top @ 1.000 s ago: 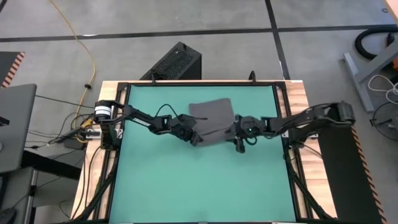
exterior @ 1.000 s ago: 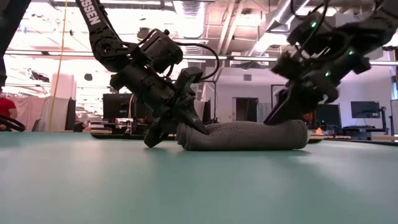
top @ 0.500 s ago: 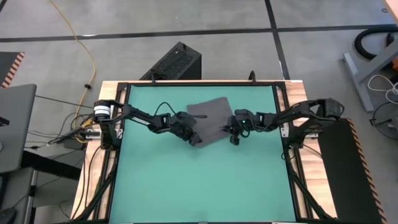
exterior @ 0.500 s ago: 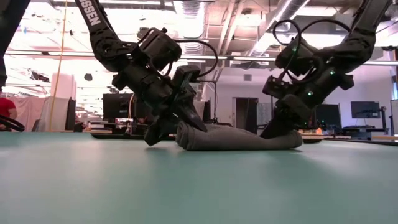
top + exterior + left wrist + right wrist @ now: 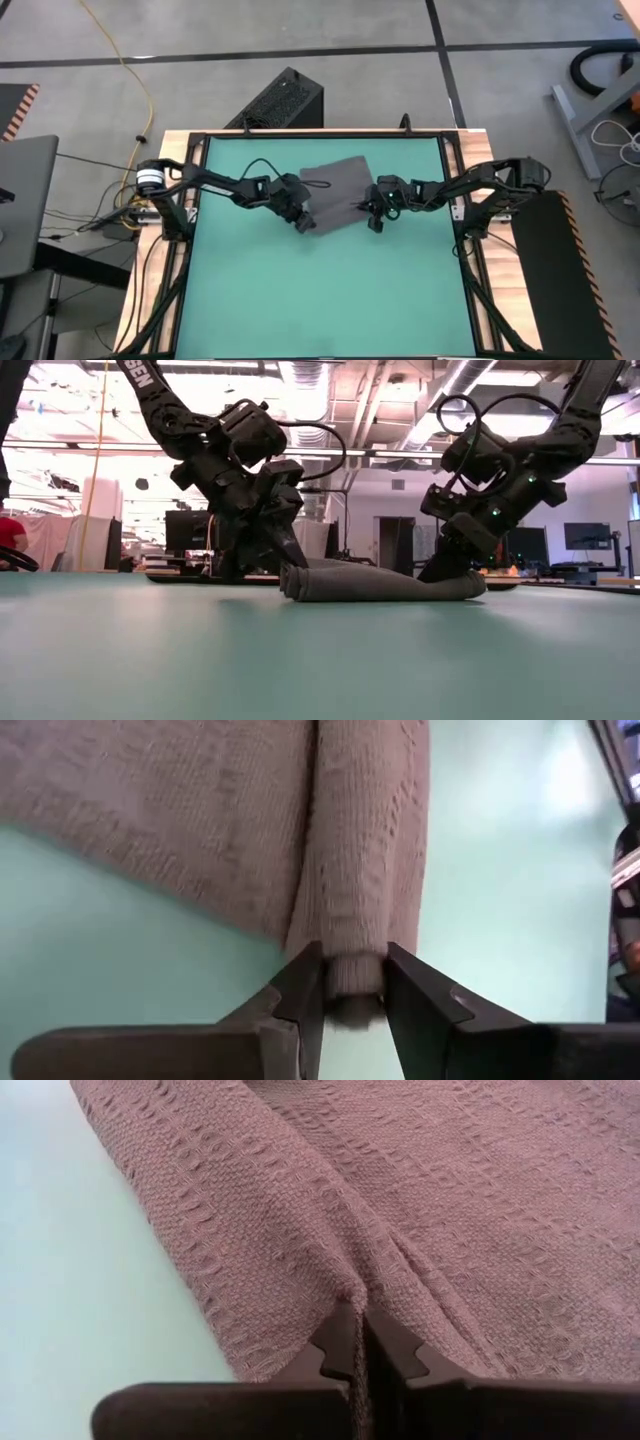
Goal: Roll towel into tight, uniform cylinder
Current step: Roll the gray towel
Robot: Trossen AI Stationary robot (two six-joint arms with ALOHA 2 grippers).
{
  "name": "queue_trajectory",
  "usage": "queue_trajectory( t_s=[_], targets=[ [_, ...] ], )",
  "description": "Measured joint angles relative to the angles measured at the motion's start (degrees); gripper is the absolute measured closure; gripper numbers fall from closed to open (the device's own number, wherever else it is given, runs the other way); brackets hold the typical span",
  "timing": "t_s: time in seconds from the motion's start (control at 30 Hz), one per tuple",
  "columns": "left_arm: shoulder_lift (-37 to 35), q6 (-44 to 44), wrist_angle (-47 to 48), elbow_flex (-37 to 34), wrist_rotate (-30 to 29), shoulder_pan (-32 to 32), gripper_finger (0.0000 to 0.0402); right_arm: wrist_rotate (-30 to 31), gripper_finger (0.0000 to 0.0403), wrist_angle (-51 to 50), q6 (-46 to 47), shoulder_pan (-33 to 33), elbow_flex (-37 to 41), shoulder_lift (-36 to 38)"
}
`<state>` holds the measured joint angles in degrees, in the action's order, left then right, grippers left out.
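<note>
Lying a little beyond the middle of the teal tabletop (image 5: pixel 320 290), the plain dark grey soft cloth towel (image 5: pixel 338 185) is partly rolled: its near edge is wound into a low roll running left to right, while the unrolled part spreads flat toward the far rim. The left pincer (image 5: pixel 352 988) sits at the roll's left end, its two dark fingers (image 5: pixel 300 995) set narrowly on either side of the roll's tip and touching it. The right pincer (image 5: pixel 362 1342) is at the right end, its jaws pinched tight on a fold of the towel where the roll meets the flat part. In the low view the roll (image 5: pixel 380 582) rests on the tabletop between both arms. The whole near half of the tabletop lies open, with bare strips left and right of the cloth.
</note>
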<state>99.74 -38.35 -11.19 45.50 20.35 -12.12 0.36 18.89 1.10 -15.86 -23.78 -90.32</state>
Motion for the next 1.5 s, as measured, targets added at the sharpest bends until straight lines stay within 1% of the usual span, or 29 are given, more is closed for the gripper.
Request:
queue_trajectory(
  t_s=[0.17,0.27,0.33,0.4,0.47,0.53,0.6,0.67,0.73,0.83,0.9,0.97,1.07,1.17,1.3,1.37,1.5],
  targets=[
    [-2.92,1.60,5.02,0.00,0.07,0.01,0.0319,-0.10,0.0376,0.04,0.43,-0.02,0.03,-0.02],
    [-5.90,2.63,9.70,0.00,-0.15,0.04,0.0319,-0.22,0.0376,0.05,0.51,-0.02,0.04,-0.02],
    [-8.34,3.19,13.09,0.00,-1.79,0.30,0.0319,-0.26,0.0376,0.05,0.59,-0.02,0.04,-0.02],
    [-11.14,3.72,16.39,0.00,-4.29,0.91,0.0319,-0.29,0.0376,0.05,0.59,-0.02,0.04,-0.02],
    [-14.06,4.29,17.47,-0.02,-7.66,1.88,0.0319,-0.39,0.0376,0.05,0.62,-0.04,0.04,-0.02],
    [-16.92,4.36,17.52,-0.02,-12.85,3.34,0.0319,-0.43,0.0376,0.19,1.17,-0.04,0.05,-0.02],
    [-18.50,4.70,15.03,-0.02,-17.84,5.39,0.0319,-0.49,0.0376,0.42,1.81,-0.04,0.08,-0.07],
    [-18.68,6.10,10.40,-0.02,-21.25,7.95,0.0319,-1.11,0.0376,0.68,1.95,-0.08,0.12,-0.11],
    [-17.52,8.61,3.07,0.02,-23.55,10.76,0.0319,-1.31,0.0376,0.87,2.01,-0.11,0.15,-0.11],
    [-13.73,14.25,-6.40,0.09,-27.30,14.03,0.0319,-1.40,0.0376,0.98,2.10,-0.11,0.17,-0.11],
    [-10.47,16.63,-10.05,0.09,-30.34,14.82,0.0319,-1.60,0.0376,1.13,2.73,-0.11,0.19,-0.13],
    [-7.05,16.64,-12.13,0.09,-32.43,14.56,0.0319,-1.66,0.0376,1.29,3.66,-0.11,0.21,-0.15],
    [-2.13,14.09,-13.46,0.05,-32.99,13.12,0.0324,-1.72,0.0376,1.32,4.66,-0.11,0.21,-0.16],
    [0.86,12.04,-14.16,0.02,-33.25,11.47,0.0341,-1.73,0.0375,1.39,5.36,-0.11,0.21,-0.17],
    [1.60,10.93,-14.24,0.04,-35.83,9.63,0.0374,-1.75,0.0374,1.53,5.48,-0.11,0.21,-0.19],
    [1.60,11.72,-14.26,0.04,-35.99,8.74,0.0391,-1.75,0.0374,1.81,5.52,-0.09,0.23,-0.21],
    [1.60,11.13,-12.71,0.04,-33.86,7.12,0.0398,-1.84,0.0374,3.52,4.68,-0.06,0.32,-0.39]
  ],
)
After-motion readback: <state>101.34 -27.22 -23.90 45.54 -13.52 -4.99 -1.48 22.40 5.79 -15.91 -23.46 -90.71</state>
